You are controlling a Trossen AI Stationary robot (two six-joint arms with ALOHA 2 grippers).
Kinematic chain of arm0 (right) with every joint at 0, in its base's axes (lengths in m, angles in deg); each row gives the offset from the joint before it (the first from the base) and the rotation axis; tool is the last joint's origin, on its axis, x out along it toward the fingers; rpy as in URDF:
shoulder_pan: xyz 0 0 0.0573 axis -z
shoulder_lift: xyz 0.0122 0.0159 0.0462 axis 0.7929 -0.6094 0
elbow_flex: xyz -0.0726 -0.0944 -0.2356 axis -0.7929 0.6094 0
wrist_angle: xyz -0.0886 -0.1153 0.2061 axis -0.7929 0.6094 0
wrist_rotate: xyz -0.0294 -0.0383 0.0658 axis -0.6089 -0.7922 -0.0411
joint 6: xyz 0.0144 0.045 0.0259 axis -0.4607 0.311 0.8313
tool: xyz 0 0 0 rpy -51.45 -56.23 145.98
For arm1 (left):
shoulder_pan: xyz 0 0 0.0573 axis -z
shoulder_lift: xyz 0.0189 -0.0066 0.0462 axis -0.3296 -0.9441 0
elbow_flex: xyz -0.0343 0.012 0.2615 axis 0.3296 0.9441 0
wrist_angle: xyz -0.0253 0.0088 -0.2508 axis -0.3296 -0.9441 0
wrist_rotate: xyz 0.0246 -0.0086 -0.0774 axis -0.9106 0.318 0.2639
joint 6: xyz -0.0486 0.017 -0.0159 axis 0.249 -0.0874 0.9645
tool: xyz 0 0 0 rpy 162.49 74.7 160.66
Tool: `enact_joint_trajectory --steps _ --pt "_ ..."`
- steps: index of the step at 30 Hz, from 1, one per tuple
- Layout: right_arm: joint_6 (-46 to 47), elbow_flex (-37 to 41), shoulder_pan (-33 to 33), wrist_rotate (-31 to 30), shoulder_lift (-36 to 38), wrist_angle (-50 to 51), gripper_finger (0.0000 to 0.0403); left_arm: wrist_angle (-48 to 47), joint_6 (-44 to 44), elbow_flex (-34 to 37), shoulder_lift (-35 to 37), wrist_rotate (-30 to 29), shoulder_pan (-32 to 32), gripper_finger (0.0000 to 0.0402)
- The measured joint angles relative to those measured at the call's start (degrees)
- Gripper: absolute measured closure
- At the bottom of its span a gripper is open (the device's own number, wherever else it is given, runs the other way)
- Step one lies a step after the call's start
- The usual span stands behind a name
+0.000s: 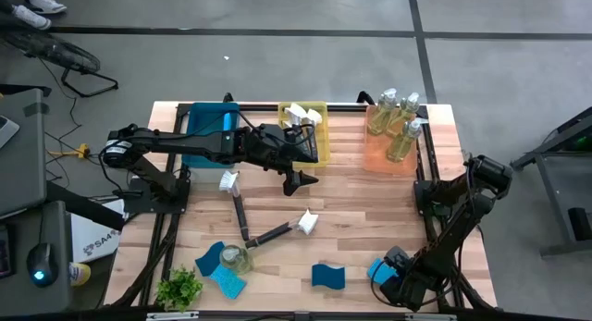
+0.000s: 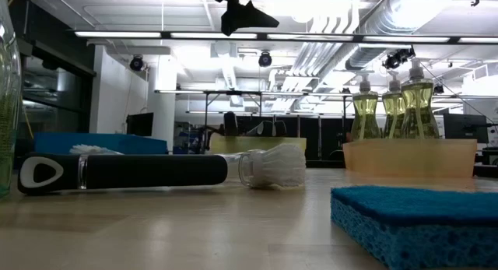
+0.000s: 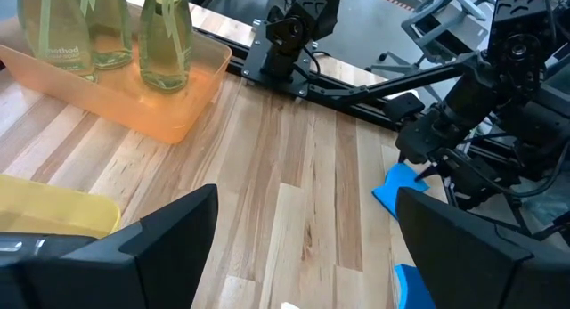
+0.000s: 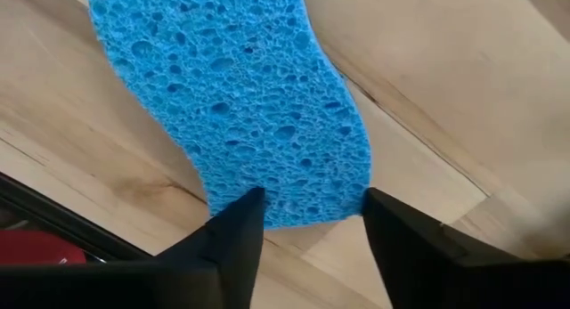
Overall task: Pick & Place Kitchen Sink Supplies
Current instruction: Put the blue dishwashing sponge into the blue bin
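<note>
A pale wooden tabletop [image 1: 351,219] stands on a grey floor, and the low view looks across it into a bright workshop with ceiling ducts and strip lights. Taking the high view as a clock face: at 11 o'clock sits a blue bin [image 1: 205,127], at 12 o'clock a yellow bin [image 1: 319,113] with white brush heads in it, and at 1 o'clock an orange tray [image 1: 375,154] carrying three bottles [image 1: 398,122] of yellow-green liquid.

The left gripper [image 1: 298,179] hangs above the tabletop just below the yellow bin, near the centre, its fingers [image 3: 151,247] spread wide with nothing between them.

Two dish brushes [image 1: 242,215] lie near the centre toward 7 o'clock, their black handles meeting in a V. Just beside them at 7 o'clock are another bottle [image 1: 235,258], two blue sponges [image 1: 222,277] and a small green plant [image 1: 179,289]. A third sponge [image 1: 327,276] lies alone at 6 o'clock.

The right gripper [image 1: 384,272] is low at 5 o'clock, over a fourth sponge [image 4: 240,104]. In the right wrist view its fingers [image 4: 227,233] stand at a narrow gap on either side of the sponge's near end, touching or nearly touching its edges; whether they press it cannot be told.
</note>
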Motion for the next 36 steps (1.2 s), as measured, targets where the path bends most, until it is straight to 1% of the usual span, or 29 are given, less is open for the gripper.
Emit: enact_joint_trajectory --steps 8,11,15,17,20,24,29,36 --pt "0.14 0.00 0.00 0.13 0.00 0.07 0.0286 0.00 0.24 0.00 0.00 0.00 0.00 0.0065" --pt "0.92 0.00 0.00 0.15 0.00 0.37 0.0320 0.00 0.28 0.00 0.00 0.00 -0.01 0.0065" --pt "1.05 0.00 0.00 0.11 0.00 0.63 0.0380 0.00 0.46 0.00 0.00 0.02 -0.01 0.0065" --pt "1.06 0.00 0.00 -0.03 0.00 0.69 0.0396 0.00 0.49 0.00 0.00 0.26 0.00 0.0065" --pt "1.68 0.00 0.02 -0.79 0.00 1.20 0.0394 0.00 0.72 0.00 0.00 0.31 0.00 0.0065" --pt "2.14 0.00 0.11 -3.24 0.00 1.51 0.0400 0.00 1.39 0.00 0.00 0.35 -0.02 0.0065" --pt "1.93 0.00 1.83 -5.81 0.02 1.89 0.0402 0.01 1.49 0.00 0.00 1.40 -0.02 0.0065" --pt "-1.14 -0.90 5.01 -10.46 0.44 2.43 0.0402 0.01 1.68 0.00 0.00 1.53 0.00 0.0065"
